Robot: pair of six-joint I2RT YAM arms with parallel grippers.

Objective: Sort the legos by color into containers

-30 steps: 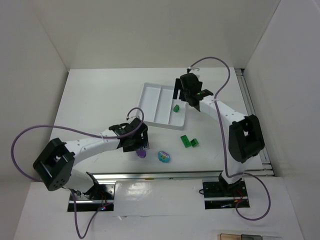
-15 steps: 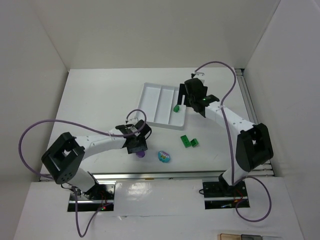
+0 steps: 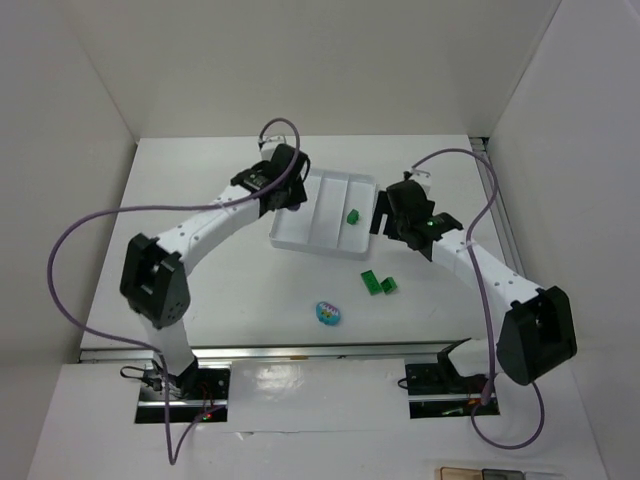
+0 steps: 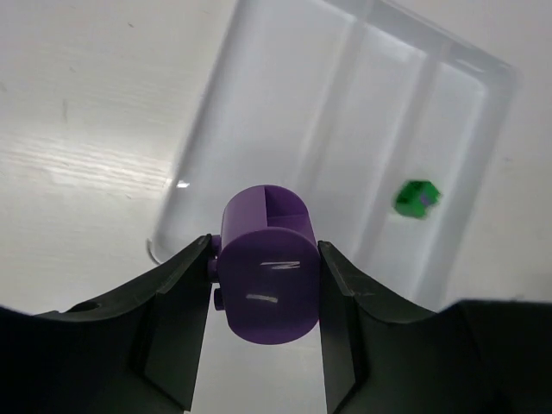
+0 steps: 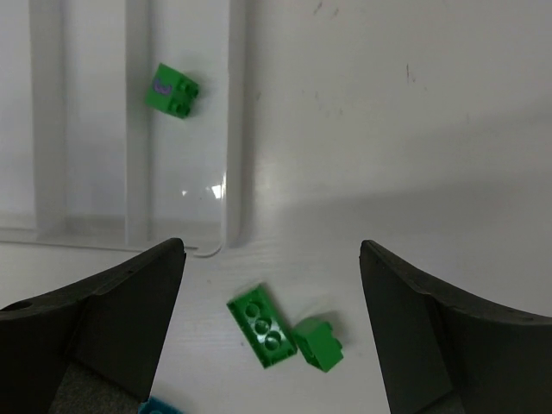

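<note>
Left end effector (image 4: 266, 252) grips purple piece (image 4: 269, 289) above tray (image 3: 290, 238) edge; right end effector (image 5: 272, 250) wide; 1 green brick (image 3: 352, 215) in rightmost compartment (image 3: 358, 235).

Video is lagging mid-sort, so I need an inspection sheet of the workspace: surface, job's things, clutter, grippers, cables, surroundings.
Surface: white table, flat.
Job's things: white tray with three compartments. One green brick lies in the compartment nearest the right arm. A long green brick and a short green brick lie side by side on the table. The cyan piece is on the table, and the purple piece is held.
Clutter: nothing seen.
Grippers: left gripper shut on the purple piece, over the tray's left side. Right gripper open and empty, above the tray's corner.
Cables: a purple cable loops along each arm, away from the pieces.
Surroundings: white walls; metal rail along the near edge.
</note>
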